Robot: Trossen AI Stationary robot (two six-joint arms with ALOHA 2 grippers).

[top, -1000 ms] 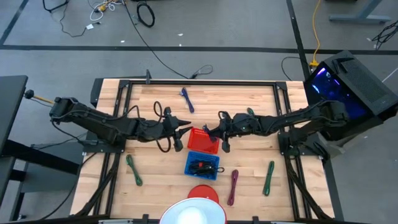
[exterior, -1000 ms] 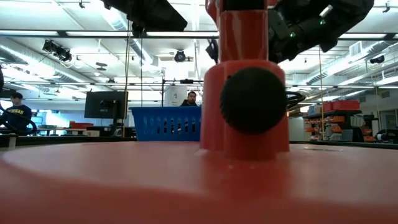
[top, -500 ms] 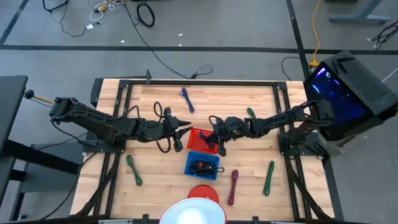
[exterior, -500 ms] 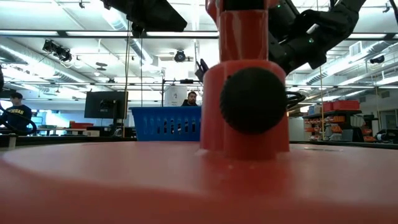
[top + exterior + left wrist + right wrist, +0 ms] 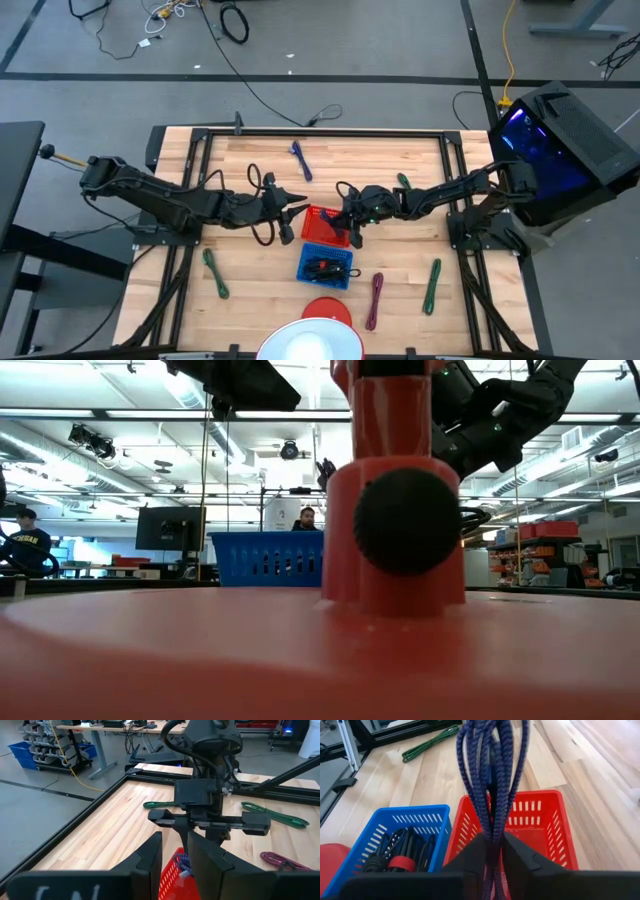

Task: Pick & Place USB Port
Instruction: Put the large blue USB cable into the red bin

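My right gripper (image 5: 494, 842) is opening on a bundle of dark blue cable (image 5: 490, 770), which hangs over the red basket (image 5: 540, 820). In the high view this gripper (image 5: 353, 222) sits above the right part of the red basket (image 5: 322, 222). The blue basket (image 5: 325, 265) stands just nearer and holds black cables. My left gripper (image 5: 303, 207) hovers at the red basket's left side, fingers a narrow gap apart (image 5: 172, 840), holding nothing. From it I see the blue cable (image 5: 185, 862) dangling above the red basket's rim (image 5: 172, 870). My right gripper holds the blue cable bundle between its two fingers, with several strands together (image 5: 493, 827). The fingers slant down from the table's right side. The bundle is lifted clear and its loops stick up above the fingers, over the red basket.
More cables lie on the wood: a blue one (image 5: 301, 160) toward the far edge, green ones (image 5: 215, 273) (image 5: 432, 285) (image 5: 403, 182), and a maroon one (image 5: 375, 300). A red stand (image 5: 325, 310) sits at the near edge and fills the low view (image 5: 390, 520).
My right gripper has lowered the blue cable a little above the red basket's right part, then nearly stopped. The bundle stays hanging from the opening fingers.
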